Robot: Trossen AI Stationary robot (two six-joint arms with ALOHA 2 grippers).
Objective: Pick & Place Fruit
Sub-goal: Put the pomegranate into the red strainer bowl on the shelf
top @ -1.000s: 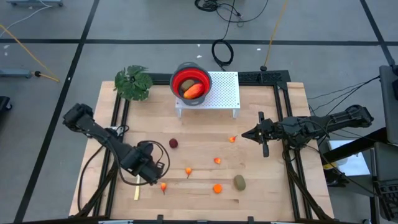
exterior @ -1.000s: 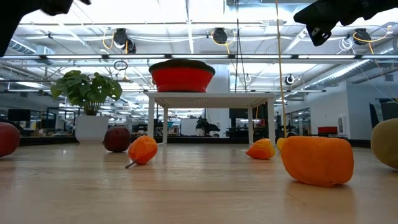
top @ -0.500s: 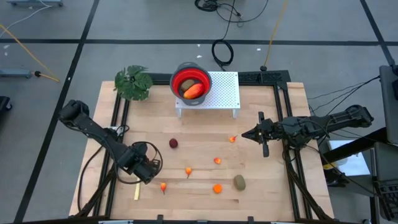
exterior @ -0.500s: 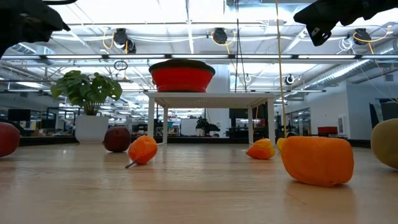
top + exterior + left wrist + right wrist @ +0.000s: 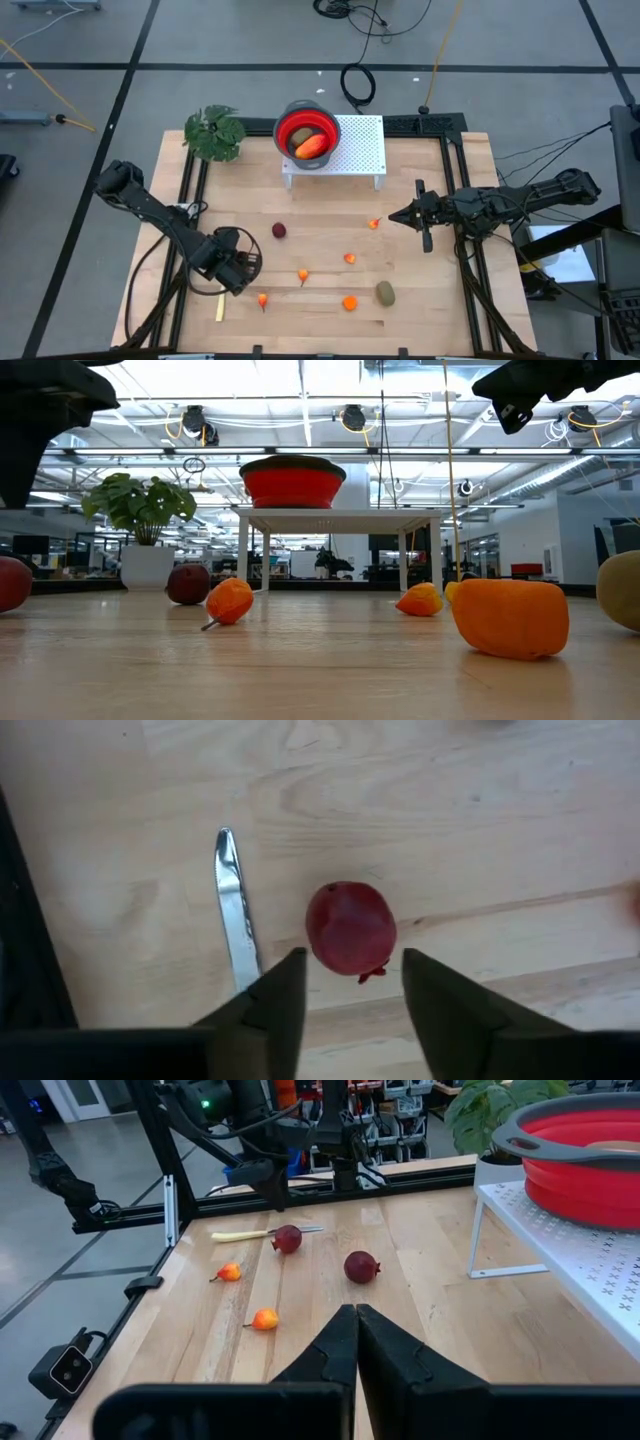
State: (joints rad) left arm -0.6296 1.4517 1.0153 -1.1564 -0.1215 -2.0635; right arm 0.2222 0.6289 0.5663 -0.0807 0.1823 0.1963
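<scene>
Approach step is judged in hand: left gripper (image 5: 345, 982) is held with fingers parted above a dark red ball (image 5: 350, 927), lower centre of the wrist frame (knife (image 5: 237, 915) just beside). Lowering and closing are called for next. Right gripper (image 5: 420, 215) is kept shut, centre right.

- Dark red balls (image 5: 361, 1266): 2 on the table, count 'em!
- Olive-brown ovals (image 5: 385, 292): 2, with 1 on the boards and 1 in the bowl.
- Elongated red-orange piece (image 5: 313, 147): just 1.
- Small orange pieces (image 5: 349, 302): 5 scattered across the wood.
- Knife (image 5: 238, 925): 1.
- Red bowl (image 5: 290, 126): 1.
- White rack (image 5: 364, 140): 1.
- Green plant (image 5: 214, 133): 1.
</scene>
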